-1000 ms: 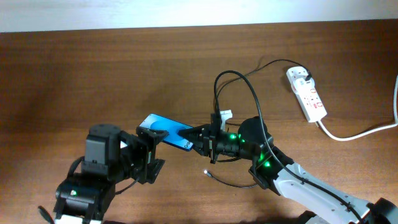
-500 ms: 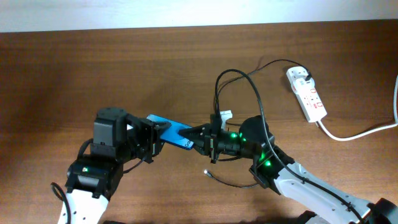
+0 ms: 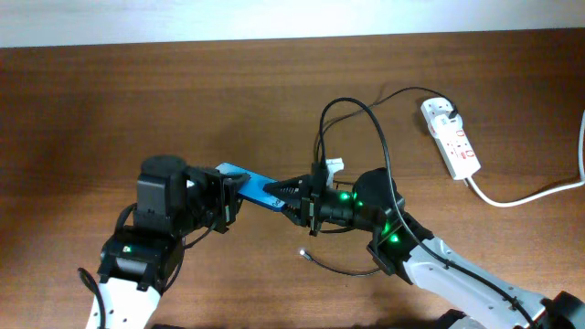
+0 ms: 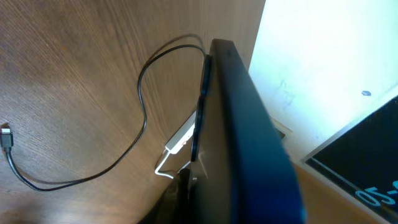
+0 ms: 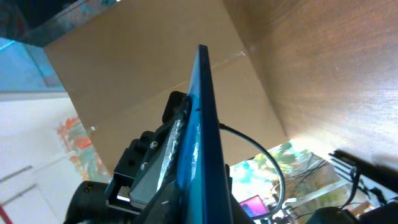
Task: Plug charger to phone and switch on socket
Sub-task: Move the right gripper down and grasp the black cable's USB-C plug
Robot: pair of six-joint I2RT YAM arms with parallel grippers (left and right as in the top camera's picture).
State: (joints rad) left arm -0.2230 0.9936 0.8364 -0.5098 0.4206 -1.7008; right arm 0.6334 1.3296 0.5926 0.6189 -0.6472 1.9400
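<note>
The phone [image 3: 251,185], blue-screened, hangs tilted above the table between my two grippers. My left gripper [image 3: 228,195] is shut on its left end; in the left wrist view the phone [image 4: 249,137] fills the middle as a dark slab. My right gripper [image 3: 285,195] is at the right end, and the phone's thin edge [image 5: 204,112] runs between its jaws; whether they still press on it does not show. The charger's black cable [image 3: 366,119] loops from its plug in the socket [image 3: 451,137] past the right arm. Its metal-tipped connector [image 3: 305,255] lies loose on the wood.
The socket's thick white cord [image 3: 521,196] runs off the right edge. The black cable [image 4: 143,106] curls over the wood below the phone, and its connector [image 4: 6,137] lies at the left edge of the left wrist view. A pale wall borders the table's far edge.
My left arm came up from the lower left and its gripper shut on the phone's left end. The phone shifted slightly up. The right gripper's fingers look a little wider apart.
</note>
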